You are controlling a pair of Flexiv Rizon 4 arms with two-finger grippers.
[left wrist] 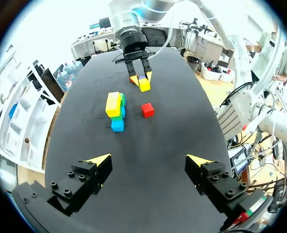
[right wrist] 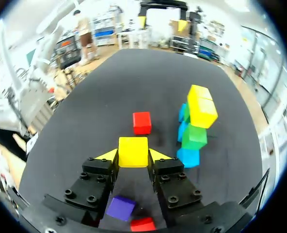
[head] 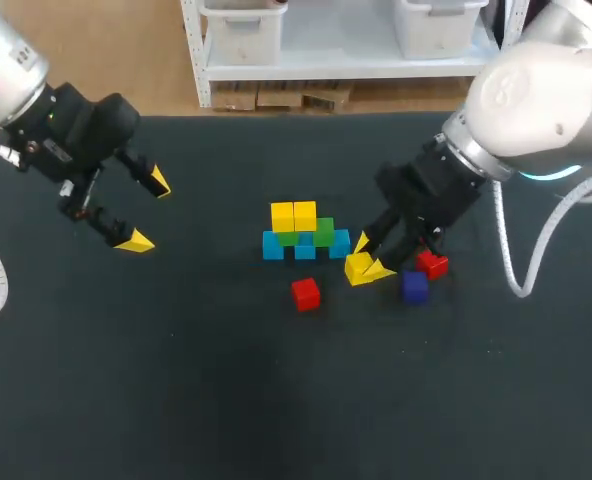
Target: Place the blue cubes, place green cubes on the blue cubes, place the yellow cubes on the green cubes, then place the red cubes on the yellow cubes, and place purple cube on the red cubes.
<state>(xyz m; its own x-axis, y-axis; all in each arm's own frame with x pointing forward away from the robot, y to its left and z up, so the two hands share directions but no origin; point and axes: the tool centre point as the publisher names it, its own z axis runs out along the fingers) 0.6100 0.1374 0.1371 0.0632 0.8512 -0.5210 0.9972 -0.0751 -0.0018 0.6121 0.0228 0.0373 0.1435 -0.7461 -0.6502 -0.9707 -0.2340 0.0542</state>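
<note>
Right now your right jaws pinch a yellow cube (right wrist: pixel 133 151) above the desk (head: pixel 176 400), just beside the stack: blue cubes (head: pixel 273 246) at the bottom, green cubes (head: pixel 323 232) on them, two stacked yellow cubes (head: pixel 294 216) on top. One red cube (head: pixel 305 293) lies loose in front. A purple cube (head: pixel 415 286) and a second red cube (head: pixel 433 264) sit near those jaws. Your left jaws hang spread, well apart from the cubes.

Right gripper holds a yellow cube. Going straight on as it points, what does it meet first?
Probably the red cube lying straight ahead of the right gripper and its yellow cube. Depth is unclear, so the table could come first.
</note>
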